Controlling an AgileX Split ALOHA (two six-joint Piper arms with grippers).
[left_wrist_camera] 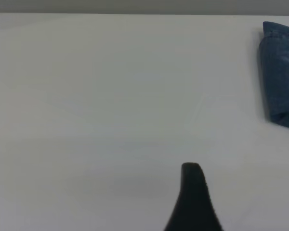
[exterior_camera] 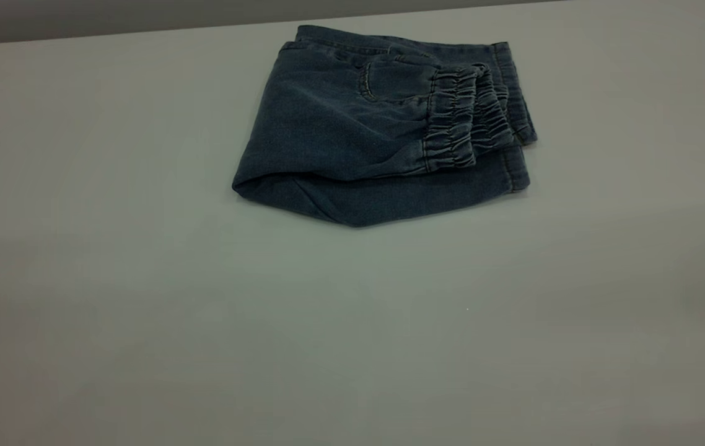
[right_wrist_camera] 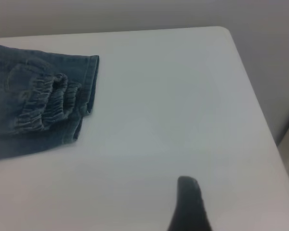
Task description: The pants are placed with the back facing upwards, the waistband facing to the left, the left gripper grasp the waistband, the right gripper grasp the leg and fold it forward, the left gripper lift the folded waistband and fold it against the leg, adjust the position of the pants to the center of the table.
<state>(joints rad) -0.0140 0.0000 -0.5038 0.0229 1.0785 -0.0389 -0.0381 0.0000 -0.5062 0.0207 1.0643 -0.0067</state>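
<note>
Bare table fills the foreground; folded pants lie beyond, waistband on top. Both claws hang apart from them; whether they are released or clenched I cannot tell.

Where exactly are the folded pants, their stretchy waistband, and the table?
pants (exterior_camera: 328,124): exterior view, on the flat upper denim layer.
waistband (exterior_camera: 451,121): exterior view, on the gathered band lying on top of the fold.
table (exterior_camera: 142,310): exterior view, on a bare stretch in front of the pants.

The pants lie folded on the table, toward its far edge, approx. at mid width. The waistband lies on top, at the right side, over the leg hems.
</note>
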